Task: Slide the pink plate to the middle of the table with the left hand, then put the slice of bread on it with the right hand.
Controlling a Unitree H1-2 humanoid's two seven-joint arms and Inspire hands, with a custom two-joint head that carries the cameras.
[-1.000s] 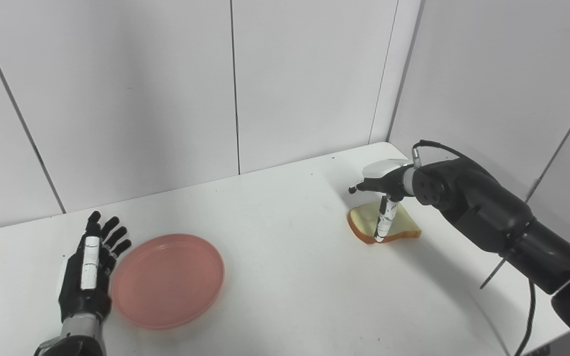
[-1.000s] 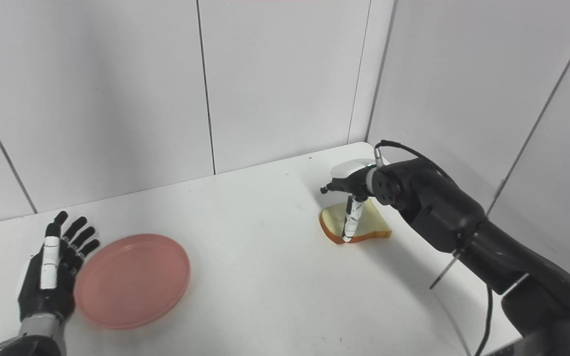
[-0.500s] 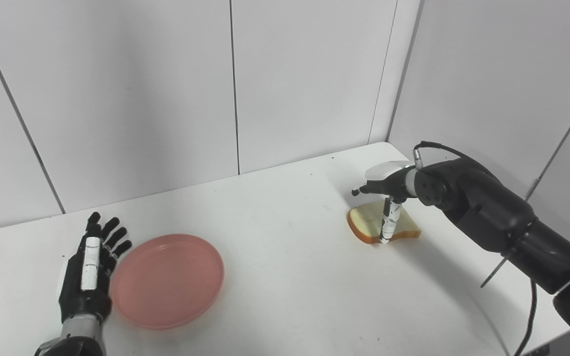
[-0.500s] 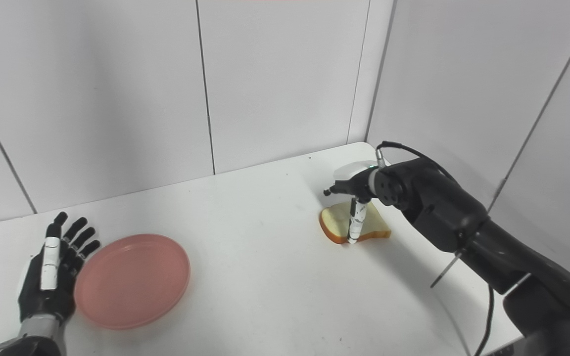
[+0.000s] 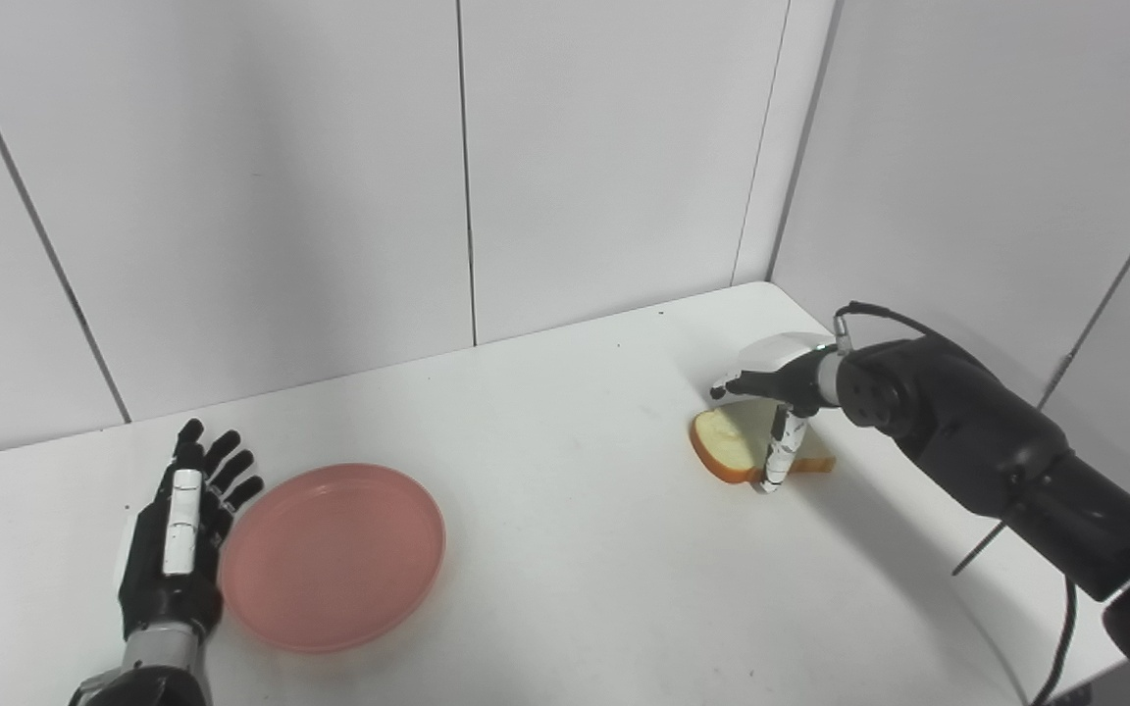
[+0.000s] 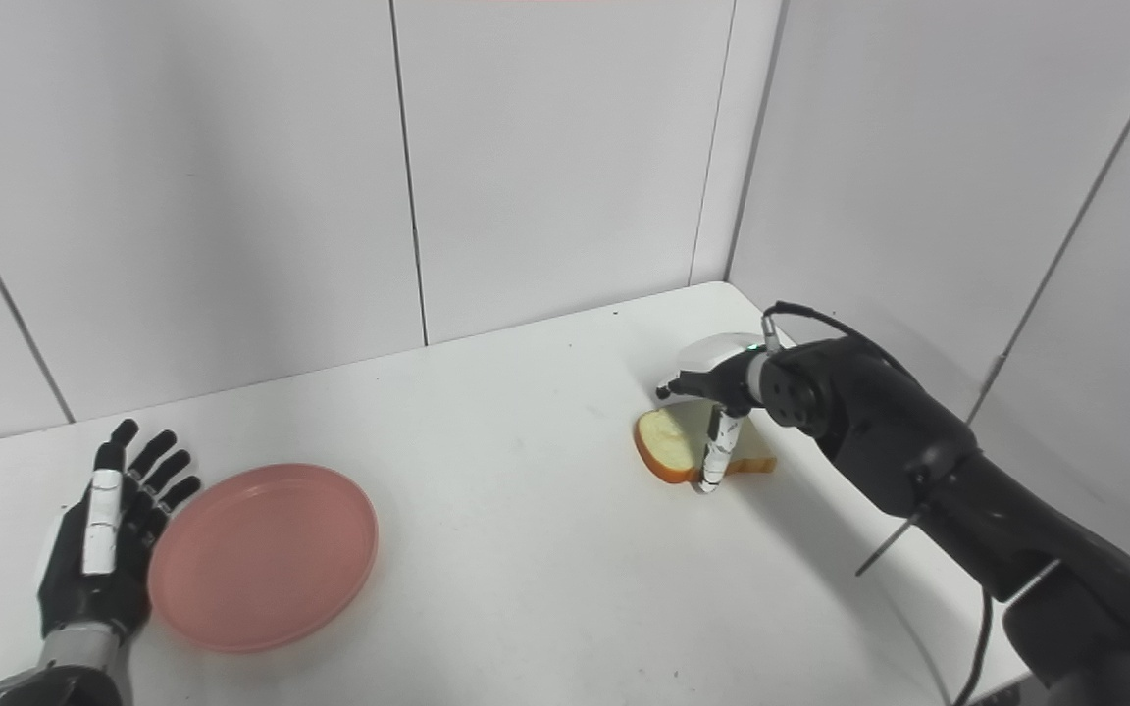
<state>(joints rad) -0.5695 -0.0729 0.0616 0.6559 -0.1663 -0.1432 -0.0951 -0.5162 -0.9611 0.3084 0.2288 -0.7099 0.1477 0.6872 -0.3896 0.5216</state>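
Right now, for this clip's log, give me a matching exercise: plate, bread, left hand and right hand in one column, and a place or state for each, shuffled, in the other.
Things:
1. plate
2. bread
3. left hand
4. right hand

Places or states:
A. over the bread, fingers pointing down at it
B. open, flat beside the plate's left rim
C. lying flat, near the table's far right corner
D. empty, at the near left of the table

Pairs: 1-D, 2-C, 3-B, 4-A

Bread slice (image 5: pixel 727 441) partly behind right hand (image 5: pixel 779 384)
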